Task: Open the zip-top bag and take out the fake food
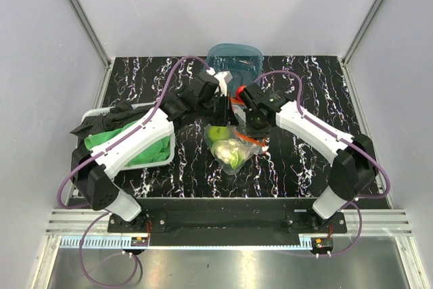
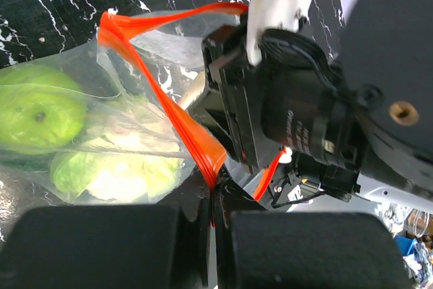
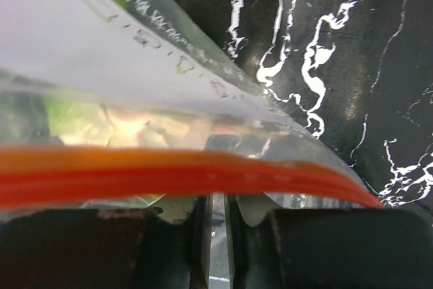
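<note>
The zip-top bag (image 1: pixel 231 148) hangs between my two grippers above the table, with its orange-red zip strip (image 2: pixel 162 93) pulled apart into an open loop. Inside it are a green apple (image 2: pixel 34 109) and a white-and-green cauliflower piece (image 2: pixel 115 170); the other fake food is not clear. My left gripper (image 2: pixel 214 202) is shut on one side of the strip, also seen in the top view (image 1: pixel 226 104). My right gripper (image 3: pixel 218 216) is slightly open at the clear lip just beside the other side of the strip (image 3: pixel 203 175), also seen in the top view (image 1: pixel 252 125).
A teal translucent tub (image 1: pixel 234 59) stands at the back of the table behind the grippers. A white tray (image 1: pixel 95 114) holding a green cloth (image 1: pixel 145 148) sits at the left under my left arm. The table is black marble pattern (image 1: pixel 304 160).
</note>
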